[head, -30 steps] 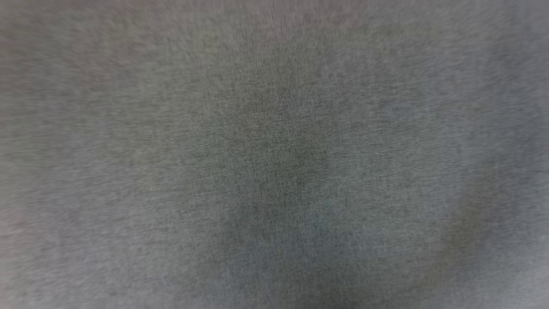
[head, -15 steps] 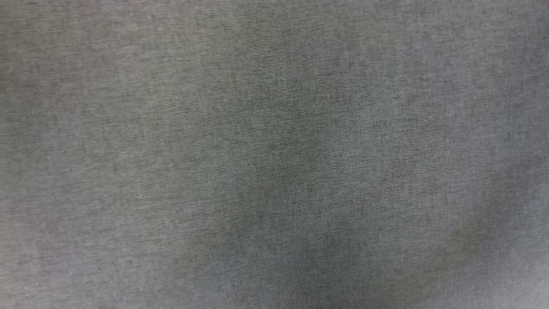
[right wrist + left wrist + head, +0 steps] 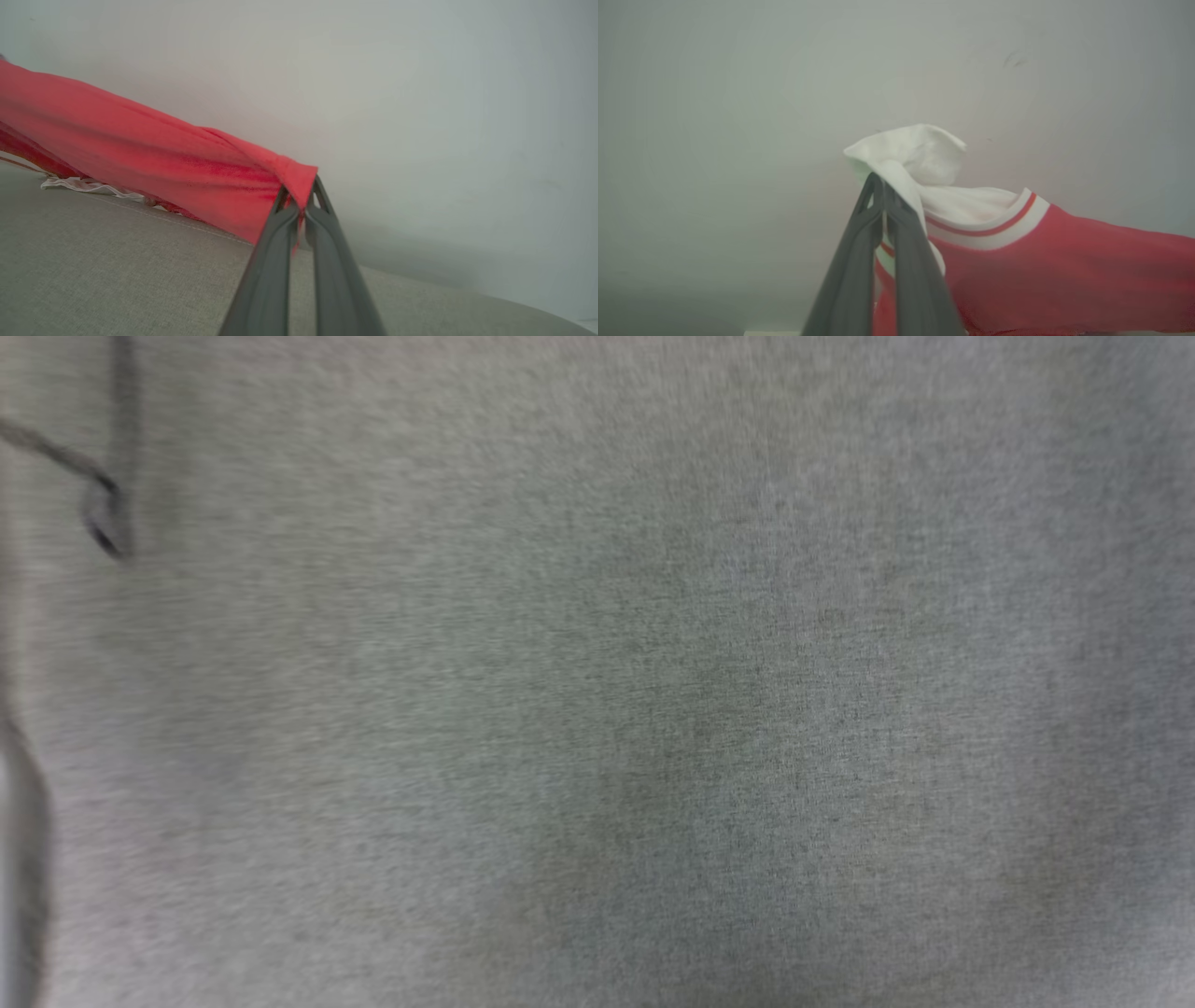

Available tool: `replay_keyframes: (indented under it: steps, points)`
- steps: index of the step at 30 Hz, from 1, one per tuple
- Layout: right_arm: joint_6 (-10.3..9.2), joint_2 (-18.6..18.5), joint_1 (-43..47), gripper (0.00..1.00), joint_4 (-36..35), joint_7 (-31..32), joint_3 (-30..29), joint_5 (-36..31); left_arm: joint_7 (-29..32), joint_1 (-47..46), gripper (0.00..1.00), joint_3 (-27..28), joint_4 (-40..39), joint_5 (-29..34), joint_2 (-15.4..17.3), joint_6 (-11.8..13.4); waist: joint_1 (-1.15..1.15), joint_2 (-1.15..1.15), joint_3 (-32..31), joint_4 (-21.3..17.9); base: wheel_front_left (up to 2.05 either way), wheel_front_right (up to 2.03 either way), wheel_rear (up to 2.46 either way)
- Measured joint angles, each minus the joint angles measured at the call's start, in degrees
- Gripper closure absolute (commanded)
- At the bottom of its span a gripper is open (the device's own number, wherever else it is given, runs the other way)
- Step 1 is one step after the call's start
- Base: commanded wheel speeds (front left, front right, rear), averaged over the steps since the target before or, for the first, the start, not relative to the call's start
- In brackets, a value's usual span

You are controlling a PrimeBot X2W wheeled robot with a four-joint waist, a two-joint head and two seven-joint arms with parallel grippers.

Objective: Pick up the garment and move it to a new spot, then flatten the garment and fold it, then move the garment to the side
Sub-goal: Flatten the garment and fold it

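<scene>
sideways the head camera has swung: a dark looped strand now shows at the left of the grey fabric surface. left jaws are clamped on the garment at its white sleeve, and right jaws are clamped on a red edge. it is stretched between them, its lower part on the fabric.

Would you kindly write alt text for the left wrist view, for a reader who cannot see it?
The left gripper, its two dark fingers shut, pinches a bunched white part of the garment, a red T-shirt with red-and-white striped trim. The red cloth stretches off toward the view's right edge, against a plain pale background.
</scene>
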Motion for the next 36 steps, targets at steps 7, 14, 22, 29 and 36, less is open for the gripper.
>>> replay_keyframes:
  steps: [7,14,22,29,36]
  points:
    - [0.01,-3.13,17.89,1.00,-2.94,0.76,3.90,5.61,-0.98,22.99,1.00,0.98,-6.27,-4.23,-1.53,-0.15,-0.01,0.00,-8.47,1.96,0.00,0.00,0.00]
    - [0.01,-6.23,37.26,1.00,-9.64,3.30,3.39,9.62,-0.93,46.63,1.00,1.27,-17.36,-4.13,-1.70,2.25,-0.01,0.00,-17.73,3.01,0.00,0.00,0.00]
    - [0.03,-7.23,59.63,1.00,-20.22,9.00,-2.46,10.99,4.68,69.89,1.00,1.37,-32.75,-6.22,-0.12,8.43,-0.02,0.00,-26.25,3.18,0.00,0.00,0.00]
    - [0.02,-2.83,79.48,1.00,-32.65,16.38,-12.48,9.59,10.79,86.02,1.00,1.67,-45.73,-9.10,0.85,14.12,-0.03,0.00,-30.89,3.05,0.00,0.00,0.00]
    - [0.01,4.09,93.78,1.00,-46.84,25.14,-19.73,5.39,17.49,95.24,1.00,2.34,-55.36,-11.89,2.76,18.76,-0.02,0.00,-31.78,3.65,0.00,0.00,0.00]
